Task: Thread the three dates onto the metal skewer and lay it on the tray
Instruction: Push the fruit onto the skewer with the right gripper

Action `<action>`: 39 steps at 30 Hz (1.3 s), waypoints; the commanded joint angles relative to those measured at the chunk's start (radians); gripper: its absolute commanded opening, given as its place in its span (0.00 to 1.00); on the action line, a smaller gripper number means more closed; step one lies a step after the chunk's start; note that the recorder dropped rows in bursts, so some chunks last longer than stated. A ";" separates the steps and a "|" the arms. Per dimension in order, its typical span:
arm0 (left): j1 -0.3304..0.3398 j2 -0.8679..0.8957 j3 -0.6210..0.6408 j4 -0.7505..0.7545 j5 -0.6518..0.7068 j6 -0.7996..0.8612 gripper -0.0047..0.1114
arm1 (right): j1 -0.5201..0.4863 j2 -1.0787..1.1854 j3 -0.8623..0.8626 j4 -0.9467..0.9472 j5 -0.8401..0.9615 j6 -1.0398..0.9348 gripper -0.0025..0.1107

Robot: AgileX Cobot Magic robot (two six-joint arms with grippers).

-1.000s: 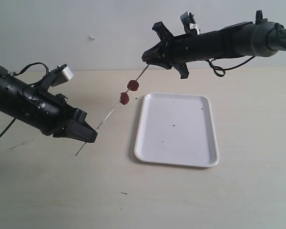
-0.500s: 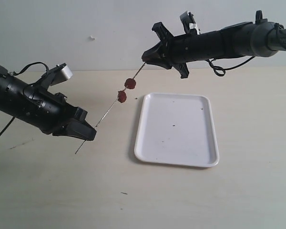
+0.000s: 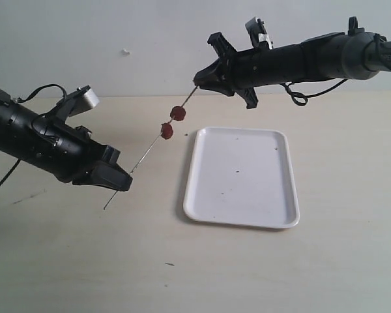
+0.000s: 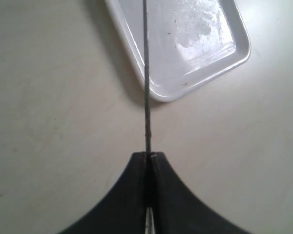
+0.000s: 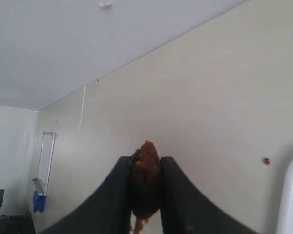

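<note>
Exterior view: the left gripper (image 3: 120,180), jaws pressed shut, pinched the low end of the metal skewer (image 3: 146,155). The rod slanted through the air beside the tray (image 3: 247,195), off the long edge on the left arm's side. A lower date (image 3: 166,131) and an upper date (image 3: 178,113) sat on the rod, slightly apart. The right gripper (image 3: 198,79) met the rod's high end beyond the tray's far corner. Open table (image 3: 85,261) surrounded the tray.

Left wrist view: closed fingers clamped the skewer, seen against the tray's rim.

Right wrist view: narrowly parted jaws gripped a third date (image 5: 145,180).
</note>
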 commanded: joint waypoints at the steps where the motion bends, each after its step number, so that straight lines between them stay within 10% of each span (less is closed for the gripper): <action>1: -0.005 -0.002 0.002 -0.019 -0.012 0.001 0.04 | 0.001 -0.002 0.006 0.012 0.015 -0.013 0.18; 39: -0.010 -0.002 0.000 -0.314 -0.184 0.159 0.04 | 0.076 -0.002 0.006 0.080 0.068 -0.146 0.10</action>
